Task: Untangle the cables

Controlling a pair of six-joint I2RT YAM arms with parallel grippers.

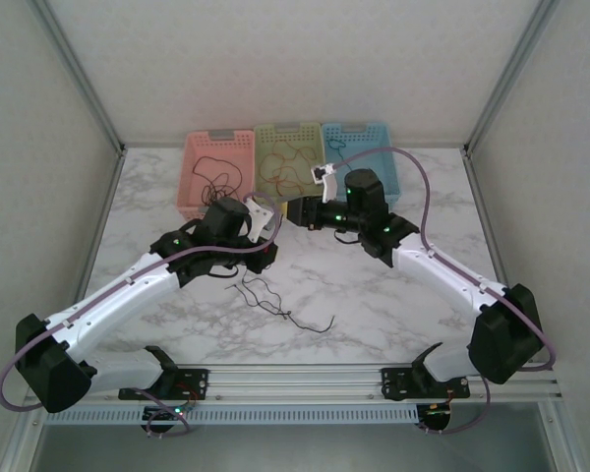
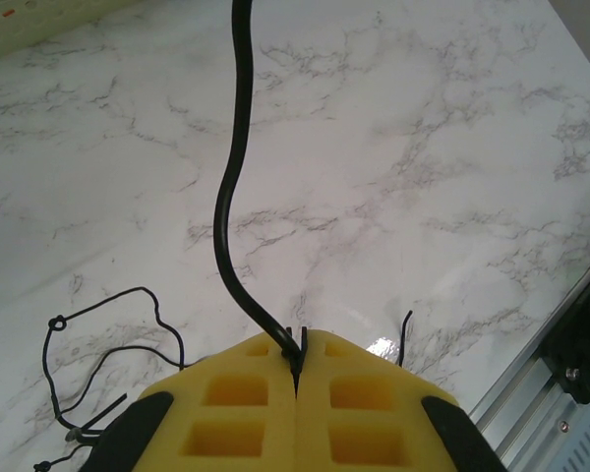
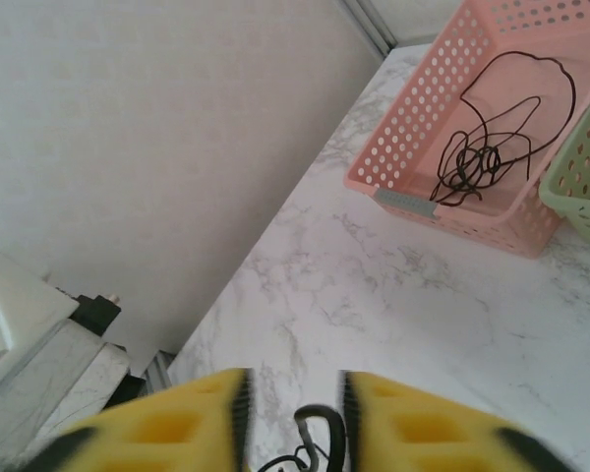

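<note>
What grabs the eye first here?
Three pastel baskets line the far edge of the marble table: a pink basket, a green basket and a blue basket, the pink one holding a black tangle. Up close, the left claw is shut on a black cable running out over the marble, while loose black strands lie between the arms.

- Three baskets are set in a row at the table's (image 1: pixel 403 295) far edge: left basket (image 1: pixel 218 136), middle basket (image 1: pixel 288 129), right basket (image 1: pixel 356 128).
- A coiled cable (image 3: pixel 477 157) is contained in the left basket, and another cable (image 1: pixel 287 169) in the middle basket.
- The left pincer (image 2: pixel 297 346) and right pincer (image 3: pixel 293 398) are placed close together above the table, before the baskets.
- Loose cables (image 1: pixel 275 300) are spread on the table nearer than the pincers, between the arms.
- A single cable (image 2: pixel 226 197) is led from between the left pincer's tips away over the table.
</note>
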